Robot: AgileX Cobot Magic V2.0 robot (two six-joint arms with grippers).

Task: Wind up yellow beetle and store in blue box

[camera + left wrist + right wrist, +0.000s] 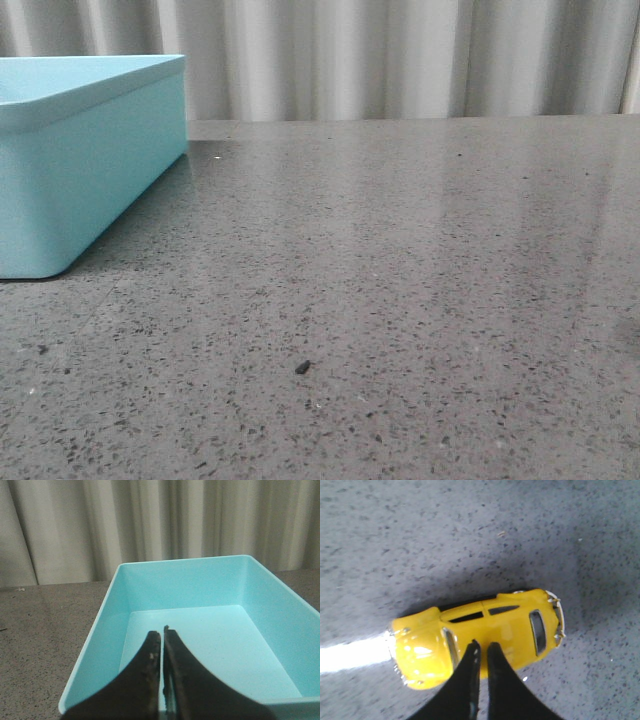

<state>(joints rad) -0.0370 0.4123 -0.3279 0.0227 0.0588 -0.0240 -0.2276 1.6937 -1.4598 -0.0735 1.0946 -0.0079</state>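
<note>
The yellow beetle (512,625) lies on the grey table, seen from above in the right wrist view only. My right gripper (483,644) hovers over its roof with the fingers nearly together, holding nothing. The blue box (90,170) stands at the far left of the table in the front view. In the left wrist view the blue box (180,582) is empty inside, and my left gripper (162,630) is shut and empty above its near end. Neither gripper nor the beetle shows in the front view.
The grey speckled tabletop (400,260) stretches to the right of the box. A pale pleated curtain (400,55) hangs behind the table. A small dark speck (302,367) lies near the front middle.
</note>
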